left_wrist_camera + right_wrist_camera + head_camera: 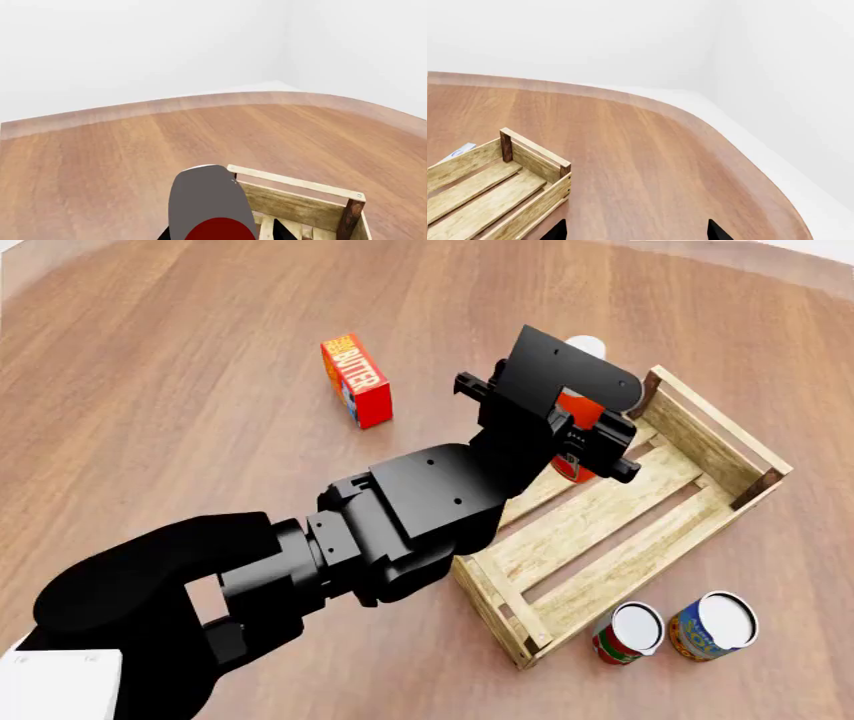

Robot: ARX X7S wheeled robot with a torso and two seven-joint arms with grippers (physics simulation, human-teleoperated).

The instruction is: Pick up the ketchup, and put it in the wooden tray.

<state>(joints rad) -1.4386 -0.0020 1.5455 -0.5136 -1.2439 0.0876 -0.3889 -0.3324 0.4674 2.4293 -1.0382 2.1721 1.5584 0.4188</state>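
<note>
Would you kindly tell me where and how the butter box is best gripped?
Grip the butter box midway along its length, coming from above and pinching across its narrow width. Its long sides look flat and parallel, and nothing stands close beside it.

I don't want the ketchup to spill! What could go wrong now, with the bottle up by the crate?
1. The ketchup is close to the rim of the wooden tray, so its bottom might bump the rim on the way in.
2. The bottle is tall, and the tray floor is slats with gaps between them, so it could topple once let go.
</note>
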